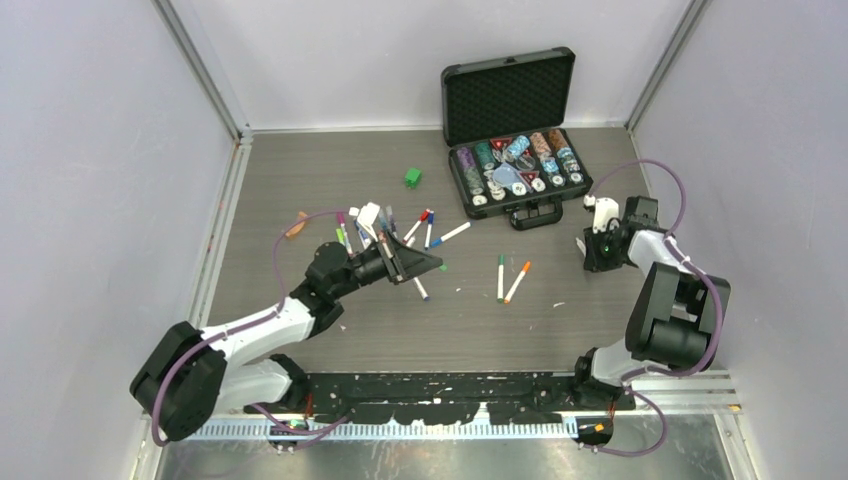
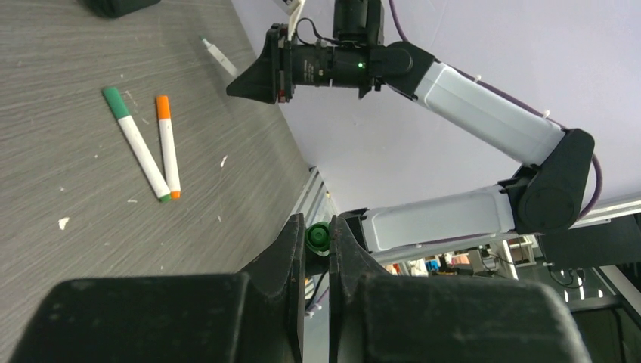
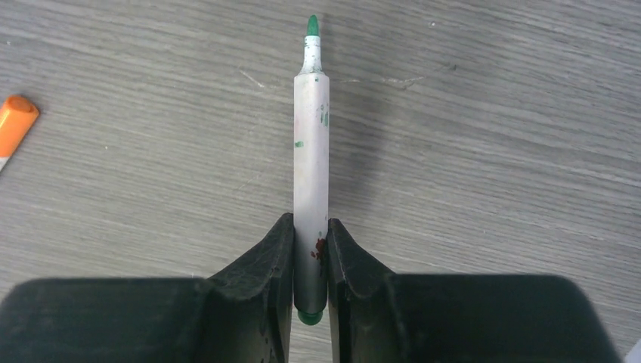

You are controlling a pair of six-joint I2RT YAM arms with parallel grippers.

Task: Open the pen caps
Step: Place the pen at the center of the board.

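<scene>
My left gripper [image 2: 318, 243] is shut on a small green pen cap [image 2: 317, 236], held above the table; in the top view this gripper [image 1: 432, 264] sits mid-table beside a cluster of pens [image 1: 372, 226]. My right gripper [image 3: 311, 249] is shut on a white-barrelled pen [image 3: 311, 151] whose green tip is bare and points away from me. In the top view the right gripper [image 1: 586, 247] is at the right, apart from the left one. A green-capped pen [image 1: 501, 277] and an orange-capped pen [image 1: 517, 281] lie side by side between the arms, and both show in the left wrist view [image 2: 136, 144].
An open black case [image 1: 515, 212] of poker chips stands at the back right. A small green cube [image 1: 412, 177] lies left of it. An orange piece [image 1: 295, 228] lies left of the pen cluster. Walls close in the table on three sides.
</scene>
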